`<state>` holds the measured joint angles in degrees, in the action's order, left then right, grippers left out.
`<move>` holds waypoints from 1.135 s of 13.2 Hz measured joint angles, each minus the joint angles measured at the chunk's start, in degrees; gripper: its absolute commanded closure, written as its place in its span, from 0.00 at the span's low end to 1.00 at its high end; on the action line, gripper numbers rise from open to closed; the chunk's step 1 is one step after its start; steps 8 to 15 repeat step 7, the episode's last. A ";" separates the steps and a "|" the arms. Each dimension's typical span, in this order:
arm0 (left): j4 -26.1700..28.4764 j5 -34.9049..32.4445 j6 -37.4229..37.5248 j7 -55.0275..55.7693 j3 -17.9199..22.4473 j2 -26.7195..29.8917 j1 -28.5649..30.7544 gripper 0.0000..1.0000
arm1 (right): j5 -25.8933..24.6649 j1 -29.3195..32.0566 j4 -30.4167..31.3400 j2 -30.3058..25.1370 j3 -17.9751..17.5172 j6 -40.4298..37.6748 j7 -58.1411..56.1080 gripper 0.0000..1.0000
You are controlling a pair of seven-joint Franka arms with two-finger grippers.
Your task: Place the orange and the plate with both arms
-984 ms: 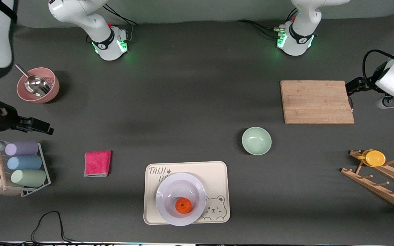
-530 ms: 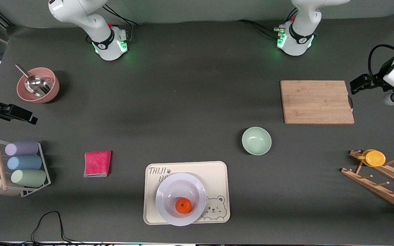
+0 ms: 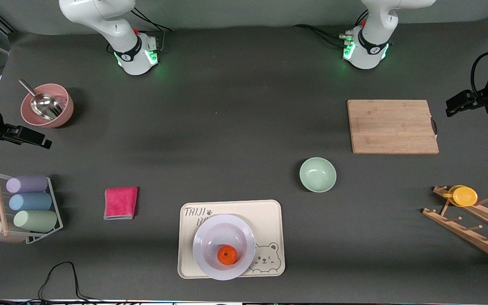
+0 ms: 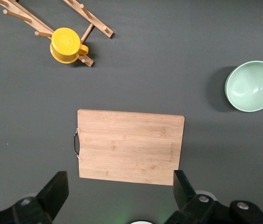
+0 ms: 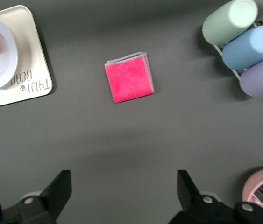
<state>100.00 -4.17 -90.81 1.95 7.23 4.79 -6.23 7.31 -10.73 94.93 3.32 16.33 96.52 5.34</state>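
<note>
Front view: orange (image 3: 227, 255) sits in the plate (image 3: 204, 235), and the plate sits on a cream bear tray (image 3: 269, 216), at the table edge nearest the cam. Right gripper (image 3: 36, 139) is up in the air, fingers (image 5: 59, 189) spread wide w/ nothing in them, over bare table near a pink bowl (image 3: 65, 111). Left gripper (image 3: 456, 103) is also spread wide & empty, just past a wood board (image 3: 392, 126).

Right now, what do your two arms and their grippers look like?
Both arms are glossy white with dark grey bands; the left arm and right arm bases glow green, with black cables trailing off. The left gripper and right gripper are black, blocky and two-fingered; a black cable loops above the left gripper.
</note>
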 measured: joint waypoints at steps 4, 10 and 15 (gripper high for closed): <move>-0.02 0.11 0.27 0.09 0.02 -0.11 -1.50 0.00 | -0.40 11.21 4.29 -4.00 -12.34 1.43 0.64 0.00; -0.25 0.11 1.74 0.12 0.18 -0.16 -1.68 0.00 | -0.90 11.35 4.93 -4.91 -12.99 1.43 3.10 0.00; -0.25 0.11 1.74 0.12 0.18 -0.16 -1.68 0.00 | -0.90 11.35 4.93 -4.91 -12.99 1.43 3.10 0.00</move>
